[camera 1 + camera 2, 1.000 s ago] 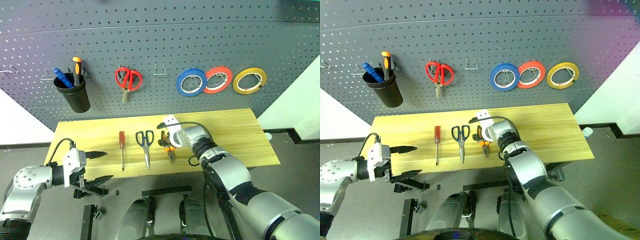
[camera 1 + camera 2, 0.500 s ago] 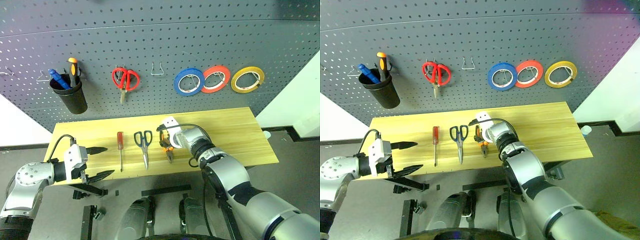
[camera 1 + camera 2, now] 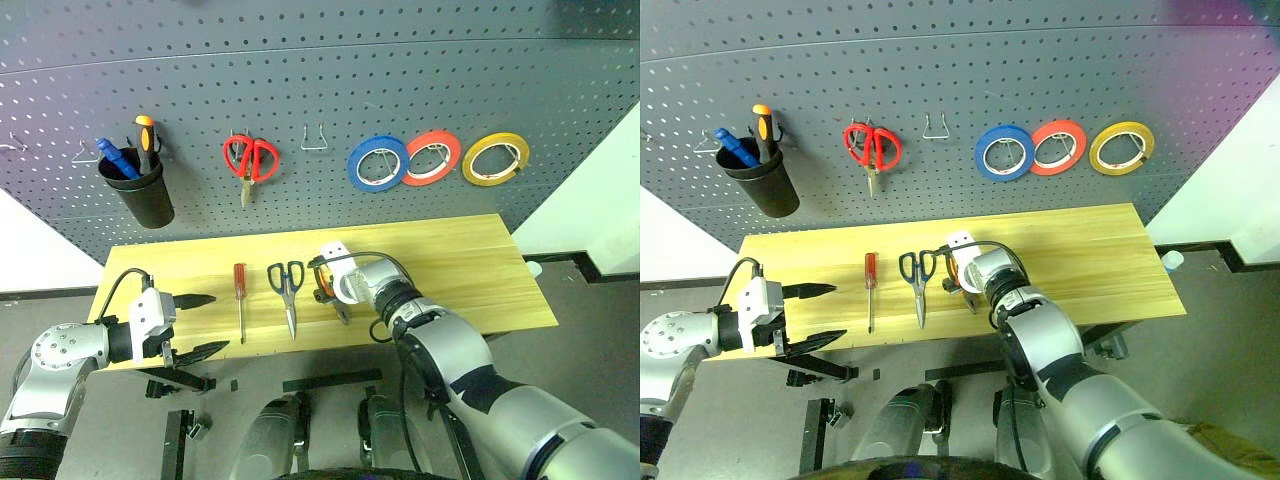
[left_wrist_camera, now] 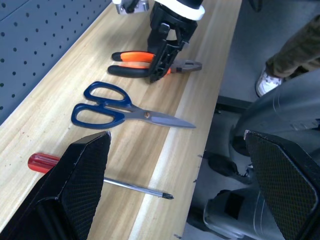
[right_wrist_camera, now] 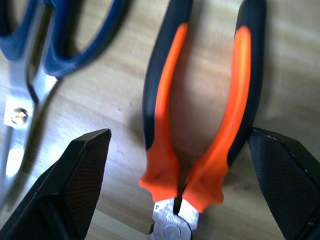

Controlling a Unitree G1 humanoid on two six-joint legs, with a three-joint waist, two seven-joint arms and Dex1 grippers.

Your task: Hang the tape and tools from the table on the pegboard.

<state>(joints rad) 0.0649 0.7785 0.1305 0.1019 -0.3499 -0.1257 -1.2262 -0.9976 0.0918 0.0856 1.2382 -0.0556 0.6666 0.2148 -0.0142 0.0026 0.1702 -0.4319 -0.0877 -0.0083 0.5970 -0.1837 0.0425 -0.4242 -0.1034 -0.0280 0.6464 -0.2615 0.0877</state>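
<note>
The orange-and-black pliers lie flat near the middle of the table, handles pointing toward the pegboard and nose toward the near edge, with the right pincer down over them, its fingers spread wide on either side of the two handles and not yet closed on anything. Just left of the pliers are the dark-handled scissors, and left of those the red-handled screwdriver, both untouched on the wood. The yellow tape already hangs on the far right of the board, beside the red-orange roll and the blue roll; a bare hook sits between the blue roll and the red scissors. The left pincer hangs wide open and empty off the near left edge of the table. To my eye the grip should close squarely across both handles, low enough to catch them together, so the pliers don't splay or swing when lifted; the scissors lie close, so the left finger needs to stay clear of them.
</note>
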